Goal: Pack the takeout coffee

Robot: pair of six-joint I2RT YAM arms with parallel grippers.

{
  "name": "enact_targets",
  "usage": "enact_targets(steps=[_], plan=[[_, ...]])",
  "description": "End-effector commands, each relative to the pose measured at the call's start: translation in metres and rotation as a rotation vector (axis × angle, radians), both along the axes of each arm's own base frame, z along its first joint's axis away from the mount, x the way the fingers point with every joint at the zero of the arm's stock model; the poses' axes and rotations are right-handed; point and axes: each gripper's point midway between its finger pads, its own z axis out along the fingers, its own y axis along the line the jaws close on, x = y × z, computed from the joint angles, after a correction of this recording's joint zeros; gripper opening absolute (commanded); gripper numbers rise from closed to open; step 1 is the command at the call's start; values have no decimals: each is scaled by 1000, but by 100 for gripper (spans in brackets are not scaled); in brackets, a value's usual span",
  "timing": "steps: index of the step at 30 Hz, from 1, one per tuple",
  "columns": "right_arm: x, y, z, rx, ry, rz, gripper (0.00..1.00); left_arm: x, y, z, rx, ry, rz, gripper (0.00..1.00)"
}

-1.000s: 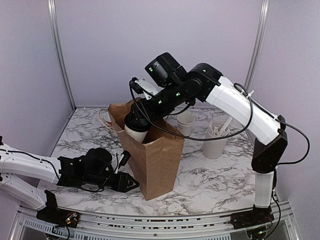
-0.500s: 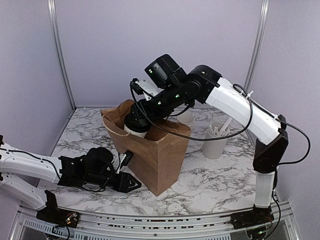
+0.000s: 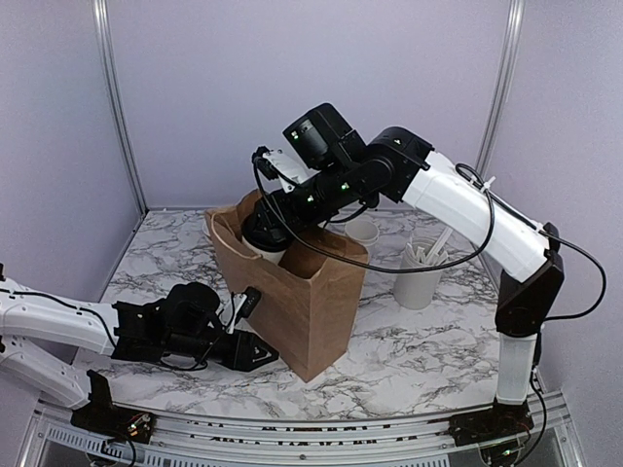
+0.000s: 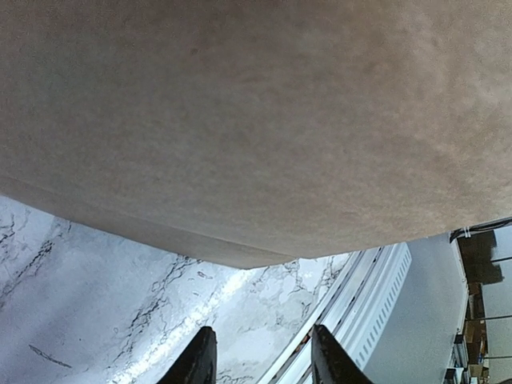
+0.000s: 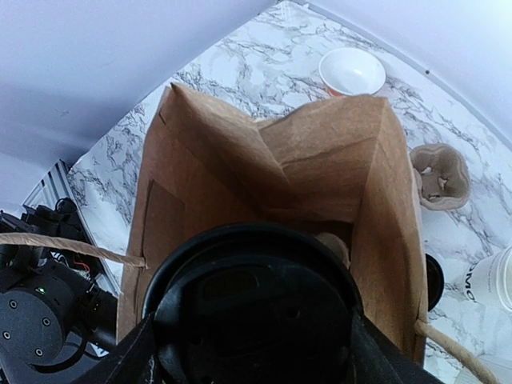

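Obs. 1, cup position: in the top view you find the takeout coffee [image 3: 269, 251] at the mouth of the brown paper bag [image 3: 313, 306], on the bag's far-left side. It is tilted, black lid toward the arm and white body pointing down into the opening. From the right wrist view the lid [image 5: 256, 308] fills the lower middle of the frame. It sits directly over the open bag [image 5: 320, 172], whose inner walls and dark floor show beyond it.

Obs. 2, right gripper: your right gripper [image 3: 261, 232] is clamped on the cup. Its fingers [image 5: 132, 360] press against both sides of the lid rim, spread wide around it. You cannot tell whether the cup touches the bag's rim.

Obs. 3, left gripper: your left gripper [image 3: 255, 352] lies low over the counter [image 3: 428, 341], at the base of the bag's left wall. In the left wrist view its fingertips [image 4: 196, 360] stand apart with only marble between them. The bag wall [image 4: 256, 120] is close ahead; you cannot tell whether they touch.

Obs. 4, surroundings: a lidless white cup [image 3: 362, 236] and a taller white cylinder with utensils [image 3: 421, 272] stand on the counter, right of the bag.
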Motion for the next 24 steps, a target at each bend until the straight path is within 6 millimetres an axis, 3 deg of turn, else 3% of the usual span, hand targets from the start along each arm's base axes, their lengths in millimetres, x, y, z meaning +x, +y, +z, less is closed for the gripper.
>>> enact_targets(steps=[1, 9, 24], plan=[[0, 3, 51, 128, -89, 32, 52, 1, -8, 22, -58, -38, -12, 41], [2, 10, 42, 131, -69, 38, 52, -1, -9, 23, -56, -35, -22, 40], [-12, -9, -2, 44, 80, -27, 51, 0, -12, 27, -56, -43, -25, 41]])
